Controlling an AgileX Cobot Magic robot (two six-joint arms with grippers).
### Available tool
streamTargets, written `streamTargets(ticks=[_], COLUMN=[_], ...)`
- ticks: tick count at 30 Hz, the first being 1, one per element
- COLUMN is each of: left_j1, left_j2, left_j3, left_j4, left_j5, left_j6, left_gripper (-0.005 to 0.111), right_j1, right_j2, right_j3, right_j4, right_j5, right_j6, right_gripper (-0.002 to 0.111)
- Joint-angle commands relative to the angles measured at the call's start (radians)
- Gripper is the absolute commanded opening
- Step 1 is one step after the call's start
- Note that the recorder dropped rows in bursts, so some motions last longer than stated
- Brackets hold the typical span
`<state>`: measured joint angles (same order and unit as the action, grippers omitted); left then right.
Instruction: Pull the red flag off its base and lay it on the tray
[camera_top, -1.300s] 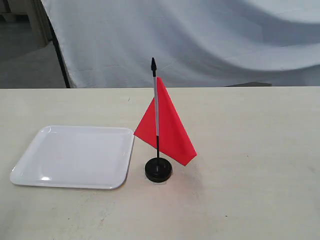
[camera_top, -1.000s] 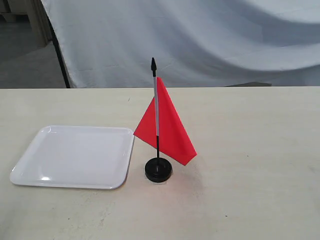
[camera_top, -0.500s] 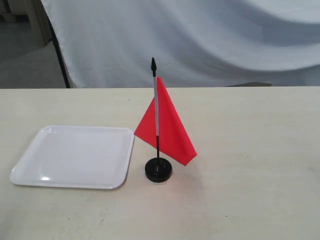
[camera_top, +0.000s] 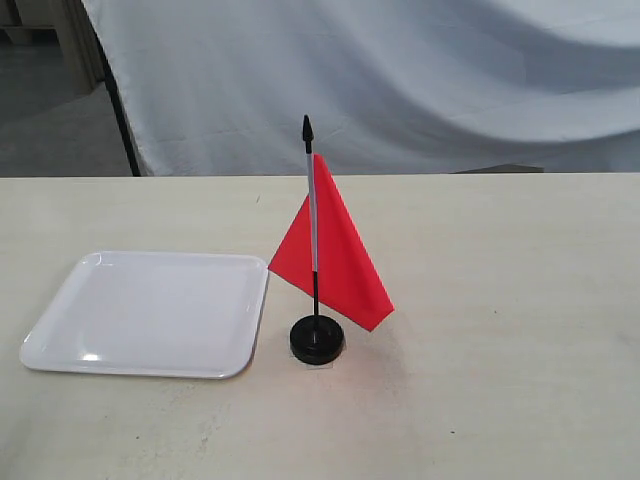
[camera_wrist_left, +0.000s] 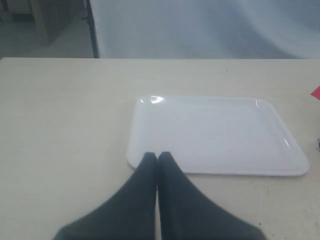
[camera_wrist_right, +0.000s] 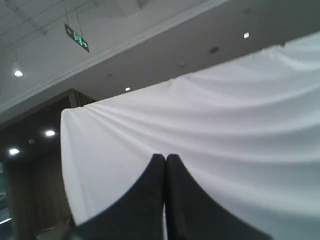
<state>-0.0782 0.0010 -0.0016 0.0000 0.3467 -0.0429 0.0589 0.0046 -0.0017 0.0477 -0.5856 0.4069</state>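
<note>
Seeing no change from earlier frames. Finding red flag (camera_top: 340, 270) upright in base (camera_top: 317, 341), just beside tray (camera_top: 150, 312) on tabletop (camera_top: 500, 300). Reading left jaws as pressed shut, empty, near tray edge; right jaws likewise shut, aimed at backdrop (camera_wrist_right: 225, 125). Judging task not started, pull pending.

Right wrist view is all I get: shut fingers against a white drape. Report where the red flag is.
Observer: The small red cloth flag stands upright on its thin stick in the round black plastic base.
Operator: Locate the tray.
Observer: The flat glossy white square tray lies left of the base in the exterior view, not touching it.
Operator: Left gripper status.
Observer: The left gripper is shut on nothing, aimed at the tray.
</note>
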Motion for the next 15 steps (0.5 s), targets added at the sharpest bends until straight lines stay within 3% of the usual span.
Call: streamTargets(ticks=[1,4,9,15], left_j1=[-0.007,-0.007,-0.007,-0.007], left_j2=[-0.001,-0.001,-0.001,-0.001], left_j3=[0.002,0.002,0.002,0.002], left_j4=[0.0,0.0,0.0,0.0], left_j5=[-0.004,-0.004,-0.004,-0.004], left_j6=[0.001,0.001,0.001,0.001], left_gripper=[0.0,0.0,0.0,0.0], right_j1=[0.003,0.003,0.003,0.003], right_j2=[-0.005,-0.005,0.053,0.297], right_j3=[0.002,0.002,0.002,0.002], right_j4=[-0.014,-0.017,-0.134,-0.183], right_j5=[0.19,0.201,0.009,-0.094], right_j6=[0.184,0.144,0.155,0.062], right_gripper=[-0.001,-0.001,-0.001,-0.001])
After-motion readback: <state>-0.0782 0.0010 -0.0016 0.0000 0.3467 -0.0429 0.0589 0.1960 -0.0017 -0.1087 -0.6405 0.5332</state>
